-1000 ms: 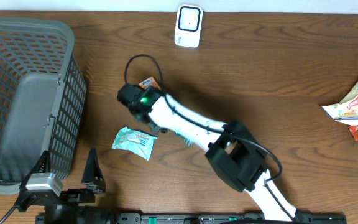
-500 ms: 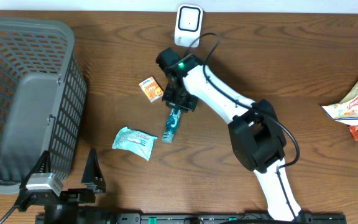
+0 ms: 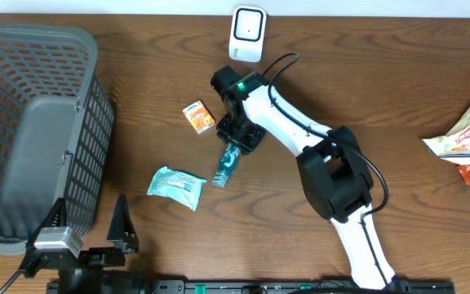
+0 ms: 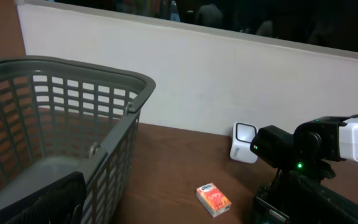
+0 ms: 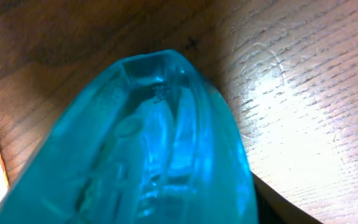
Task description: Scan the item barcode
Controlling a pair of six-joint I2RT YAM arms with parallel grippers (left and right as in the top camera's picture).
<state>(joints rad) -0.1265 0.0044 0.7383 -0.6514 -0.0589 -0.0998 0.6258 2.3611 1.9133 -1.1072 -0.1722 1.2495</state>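
My right claw (image 3: 239,135) sits low over the near end of the teal bottle (image 3: 228,163), which lies on the table (image 3: 365,90) pointing back toward my base. The scanner (image 3: 248,34) stands upright at the far edge, apart from the bottle. My wrist camera is filled with the bottle's glossy blue-green plastic (image 5: 148,143) pressed right up to the lens. That hides my own fingers, so I cannot tell whether my jaws are clamped on the bottle or merely standing around it.

That doubt is the main hazard. If I lift with the jaws loose, the bottle stays on the wood or slides out partway up, as the plastic looks slick and rounded. Even with a firm pinch I only have one end, so I judge the long free end may droop or swing and keep the barcode from sitting square to the scanner window. I see no barcode in any view, so it may face the table or my palm. Then the pass would read nothing until I turn the bottle.

The small orange box (image 3: 198,116) lies just beside my claw, and a sideways sweep could knock it. The white-and-teal pouch (image 3: 176,187) lies near the bottle's free end and could be dragged along.

My left claw (image 3: 90,214) rests by the grey basket (image 3: 96,73) with its jaws apart and empty, too far off to catch a slip.
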